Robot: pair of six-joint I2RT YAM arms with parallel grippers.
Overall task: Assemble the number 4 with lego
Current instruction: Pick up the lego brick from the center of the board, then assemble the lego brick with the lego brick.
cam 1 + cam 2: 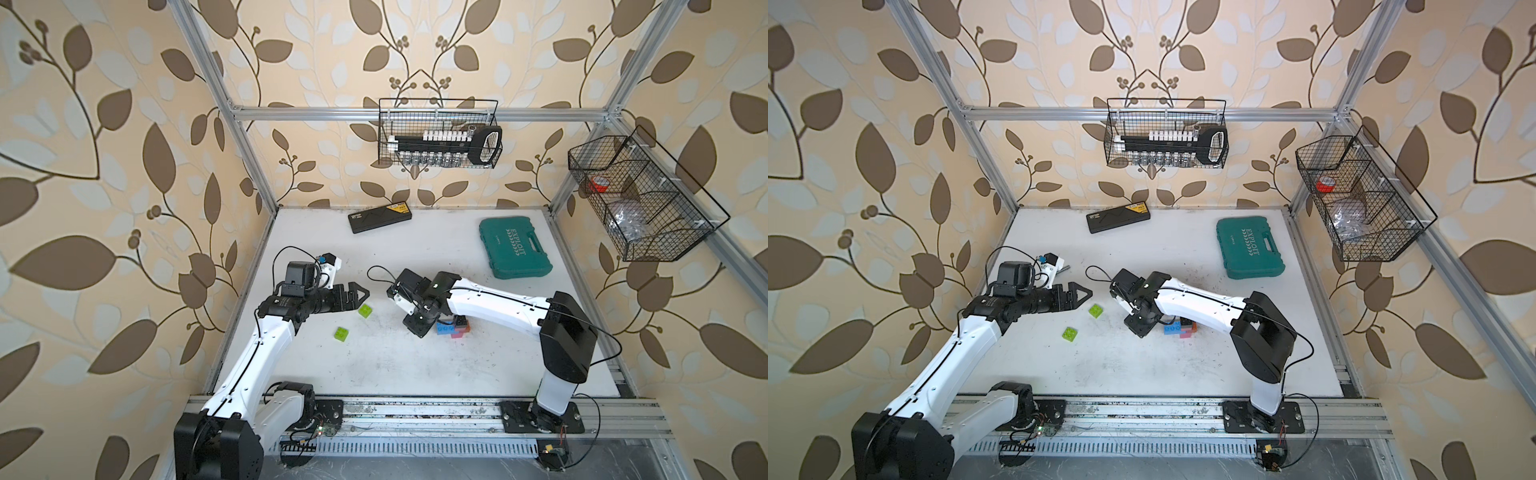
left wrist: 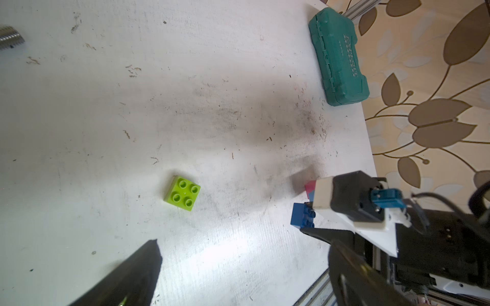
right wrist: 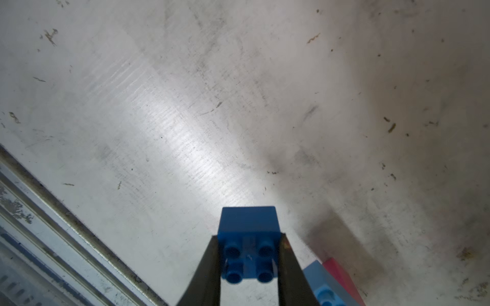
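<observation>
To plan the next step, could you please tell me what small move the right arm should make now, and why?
Probably a short, straight lift. The right fingers look closed on both sides of the blue brick, which seems to be off the table already, close beside a light blue brick and a pink brick; rising vertically should clear them.

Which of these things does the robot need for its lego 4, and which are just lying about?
Needed: lime green bricks; dark blue brick; pink, black and light blue brick cluster.
Lying about: teal tool case; flat black box; two wire baskets.
</observation>
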